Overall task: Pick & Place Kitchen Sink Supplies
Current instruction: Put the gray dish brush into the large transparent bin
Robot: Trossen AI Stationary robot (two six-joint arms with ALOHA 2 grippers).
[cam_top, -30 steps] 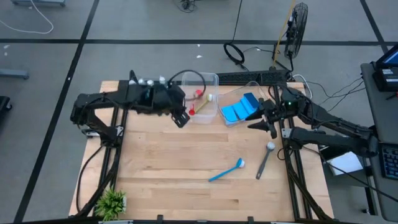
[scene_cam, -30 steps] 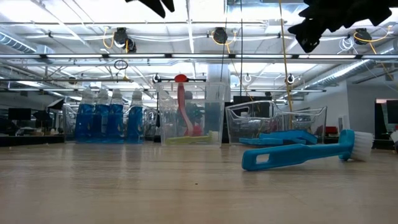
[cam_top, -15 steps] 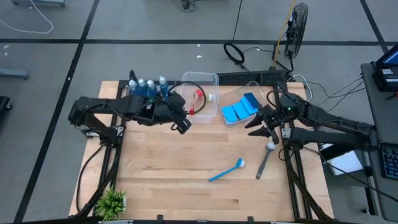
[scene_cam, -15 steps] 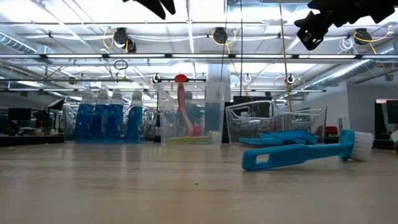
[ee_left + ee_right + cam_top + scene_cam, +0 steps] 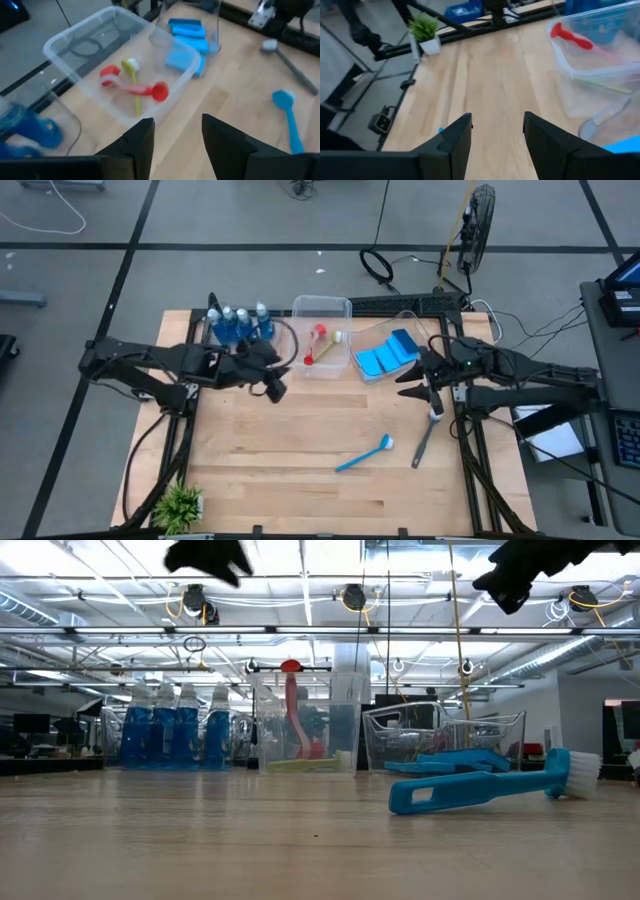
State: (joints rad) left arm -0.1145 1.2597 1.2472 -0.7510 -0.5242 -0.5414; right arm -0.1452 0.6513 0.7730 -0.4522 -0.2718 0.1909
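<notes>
- Wooden table (image 5: pixel 300 440) carries clear tubs along its 12 o'clock edge.
- Blue bottles (image 5: pixel 238 324) stand grouped at about 11 o'clock, inside a clear tub.
- Middle tub (image 5: pixel 321 308) at 12 o'clock holds a red brush (image 5: pixel 132 88) and a yellow-green brush (image 5: pixel 134 85), lying crossed.
- Blue sponges (image 5: pixel 388 354) lie stacked in the tub at about 1 o'clock.
- Blue brush (image 5: pixel 362 453) lies loose on the wood near 5 o'clock; the grey brush (image 5: pixel 426 436) lies just to its 3 o'clock side, near the table edge.
- Left gripper (image 5: pixel 272 386) hangs above the table just in front of the middle tub, fingers (image 5: pixel 137 145) parted with nothing between them.
- Right gripper (image 5: pixel 418 383) hangs above the table at 3 o'clock, close to the grey brush's head, fingers (image 5: pixel 455 140) spread and empty.
- Green plant (image 5: pixel 180 504) sits at the 7 o'clock corner.
</notes>
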